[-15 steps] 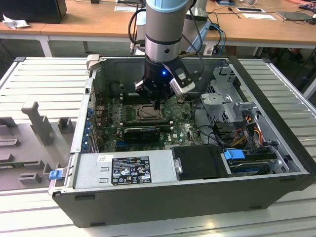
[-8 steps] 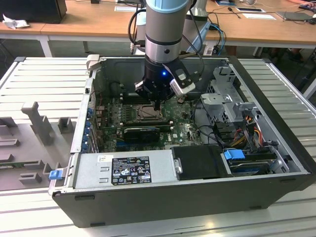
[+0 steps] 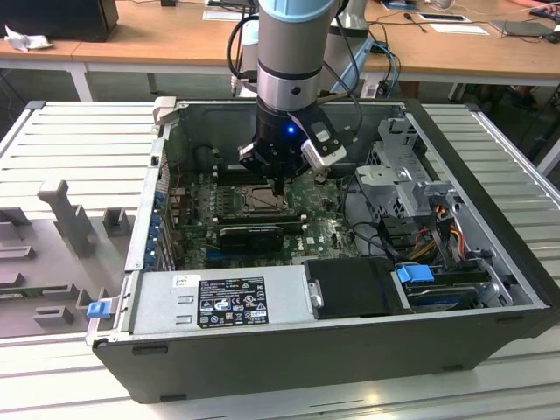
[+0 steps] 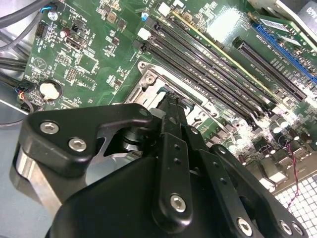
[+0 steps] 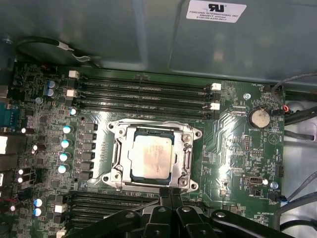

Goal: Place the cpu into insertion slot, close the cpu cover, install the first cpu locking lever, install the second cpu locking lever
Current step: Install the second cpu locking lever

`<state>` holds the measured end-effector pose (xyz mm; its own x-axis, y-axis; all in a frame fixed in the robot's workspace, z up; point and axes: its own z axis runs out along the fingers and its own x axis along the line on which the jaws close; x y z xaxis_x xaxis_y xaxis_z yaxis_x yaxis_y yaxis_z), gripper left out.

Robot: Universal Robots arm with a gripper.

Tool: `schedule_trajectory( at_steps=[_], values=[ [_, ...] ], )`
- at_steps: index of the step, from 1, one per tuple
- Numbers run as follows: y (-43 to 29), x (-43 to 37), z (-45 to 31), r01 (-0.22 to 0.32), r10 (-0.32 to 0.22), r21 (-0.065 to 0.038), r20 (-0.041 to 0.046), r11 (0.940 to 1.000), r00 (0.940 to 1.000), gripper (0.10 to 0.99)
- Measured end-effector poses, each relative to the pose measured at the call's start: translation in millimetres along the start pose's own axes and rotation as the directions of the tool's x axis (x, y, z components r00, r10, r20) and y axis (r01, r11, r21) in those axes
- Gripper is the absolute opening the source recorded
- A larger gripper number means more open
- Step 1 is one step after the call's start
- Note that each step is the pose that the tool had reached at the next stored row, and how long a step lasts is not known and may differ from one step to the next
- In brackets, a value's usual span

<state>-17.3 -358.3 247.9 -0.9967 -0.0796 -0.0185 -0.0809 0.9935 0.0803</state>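
The cpu [image 5: 150, 156], a pale silvery square, lies in the insertion slot [image 3: 261, 201] on the green motherboard. The cpu cover [image 5: 154, 130], a silvery frame, lies flat over it, and the chip shows through its window. My gripper [image 5: 171, 191] is shut, with its black fingers pressed together and nothing visible between them. In the second wrist view the tips of the gripper [image 4: 171, 102] sit at the socket's metal edge. In the exterior view the gripper [image 3: 278, 186] hangs inside the open computer case, right over the slot. I cannot make out the locking levers clearly.
Long black memory slots [image 5: 143, 89] run along both sides of the socket. A black vented card [image 3: 249, 234], the power supply [image 3: 219, 302], a drive cage [image 3: 402, 175] and loose cables [image 3: 437, 227] crowd the case. A grey fixture [image 3: 61, 219] stands at the exterior view's left.
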Motion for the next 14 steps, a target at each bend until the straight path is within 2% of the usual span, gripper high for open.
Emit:
schedule_trajectory(
  at_steps=[14],
  values=[
    [-2.2,0.1,-0.2,0.0,0.0,0.0,0.0,1.0,1.0,0.106]
  ],
)
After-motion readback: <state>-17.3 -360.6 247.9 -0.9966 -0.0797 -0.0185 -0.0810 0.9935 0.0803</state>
